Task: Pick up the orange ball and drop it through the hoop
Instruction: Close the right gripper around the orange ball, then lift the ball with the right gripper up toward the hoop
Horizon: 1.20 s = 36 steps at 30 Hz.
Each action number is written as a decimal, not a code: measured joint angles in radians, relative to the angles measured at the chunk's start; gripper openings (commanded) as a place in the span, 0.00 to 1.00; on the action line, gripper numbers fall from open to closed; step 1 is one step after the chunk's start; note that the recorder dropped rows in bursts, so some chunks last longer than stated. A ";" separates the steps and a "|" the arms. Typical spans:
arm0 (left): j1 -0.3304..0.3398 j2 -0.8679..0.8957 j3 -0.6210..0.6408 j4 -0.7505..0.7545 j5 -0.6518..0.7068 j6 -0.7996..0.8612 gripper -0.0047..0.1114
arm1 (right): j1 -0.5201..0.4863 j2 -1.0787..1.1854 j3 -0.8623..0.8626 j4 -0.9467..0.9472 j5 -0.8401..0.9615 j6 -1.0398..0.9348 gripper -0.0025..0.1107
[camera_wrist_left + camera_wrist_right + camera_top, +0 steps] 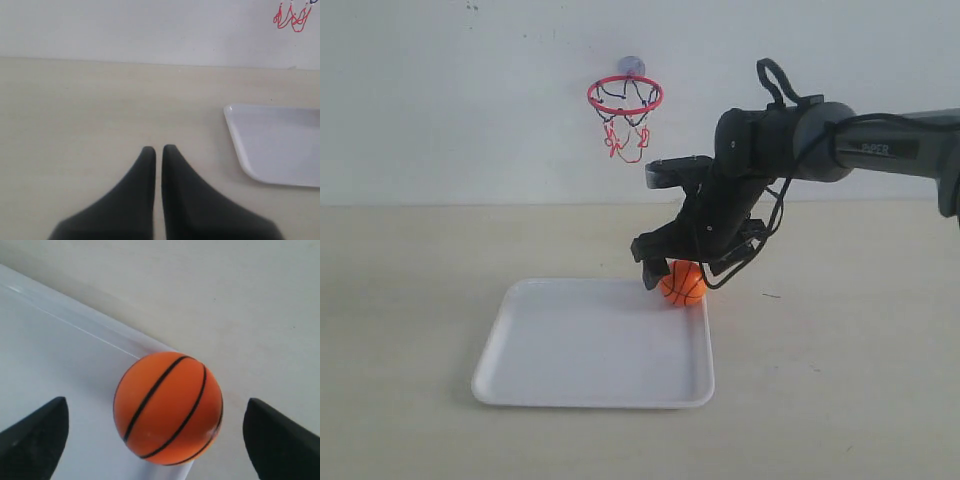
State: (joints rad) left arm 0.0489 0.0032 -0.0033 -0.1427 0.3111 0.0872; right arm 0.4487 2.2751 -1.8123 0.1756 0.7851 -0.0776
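The orange ball (683, 283) (168, 407) with black seams sits in the far right corner of the white tray (590, 350), against its rim. My right gripper (686, 272) (160, 432) hangs just over it, open, one finger on each side and neither touching the ball. The hoop (625, 96), red-rimmed with a black and red net, is stuck to the back wall above and to the left of the ball; only the tips of its net (292, 17) show in the left wrist view. My left gripper (158, 150) is shut with nothing in it, over bare table.
The tray's rim (85, 322) runs right behind the ball, and a tray corner (260, 145) lies near the left gripper. Light wooden tabletop surrounds the tray. The white wall stands behind it.
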 measured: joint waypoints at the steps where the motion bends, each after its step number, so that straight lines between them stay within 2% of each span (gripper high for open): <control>1: 0.000 0.000 0.000 0.000 0.000 0.000 0.08 | 0.000 0.002 0.000 0.000 -0.005 0.000 0.79; 3: 0.000 0.000 0.000 0.000 0.000 0.000 0.08 | 0.000 0.005 0.000 0.000 -0.014 0.000 0.73; 4: 0.000 0.000 0.000 0.000 0.000 0.000 0.08 | 0.000 0.005 0.000 0.000 -0.018 0.000 0.65; 6: 0.000 0.000 0.000 0.000 0.000 0.000 0.08 | 0.000 0.005 0.000 0.000 -0.018 0.000 0.58; 12: 0.000 0.000 0.000 0.000 0.000 0.000 0.08 | 0.000 0.005 0.000 0.000 -0.022 0.000 0.55; 17: 0.000 0.000 0.000 0.000 0.000 0.000 0.08 | 0.000 0.005 0.000 0.000 -0.022 0.002 0.30; 21: 0.000 0.000 0.000 0.000 0.000 0.000 0.08 | 0.000 0.005 0.000 0.000 -0.022 0.002 0.05; 22: 0.000 0.000 0.000 0.000 0.000 0.000 0.08 | 0.000 0.005 0.000 0.000 -0.022 0.002 0.02; 29: 0.000 0.000 0.000 0.000 0.000 0.000 0.08 | 0.000 -0.003 0.000 0.000 -0.019 0.002 0.02; 36: 0.000 0.000 0.000 0.000 0.000 0.000 0.08 | 0.000 -0.126 0.000 0.000 -0.036 -0.037 0.02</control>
State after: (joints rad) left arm 0.0489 0.0032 -0.0033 -0.1427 0.3111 0.0872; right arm 0.4487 2.1496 -1.8123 0.1756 0.7495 -0.1143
